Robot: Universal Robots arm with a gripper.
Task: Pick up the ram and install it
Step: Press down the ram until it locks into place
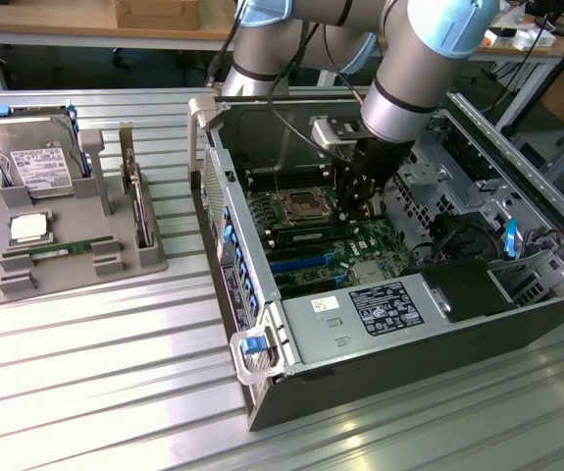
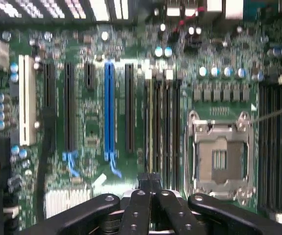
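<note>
While pressed together and holding nothing, the black fingers [image 2: 144, 188] of the gripper [image 1: 356, 204] hang inside the open black computer case [image 1: 517, 324], low over the green motherboard [image 2: 89, 110]. They line up with the bank of long black memory slots [image 2: 166, 122] just beside the empty silver processor socket [image 2: 220, 157]. One slot of that bank carries a thin, narrow green circuit-board stick standing on edge, taken to be the ram [image 1: 306, 236]. It lies level along its slot and appears placed; whether it is fully latched cannot be told. Pick-up and carrying therefore seem done, with at most the final seating left. Well apart, on the ribbed metal worktop [image 1: 95, 373], a grey moulded holder [image 1: 149, 260] keeps a second green stick [image 1: 61, 250], a square silver processor chip [image 1: 27, 228] and a large grey hard drive [image 1: 34, 162].
</note>
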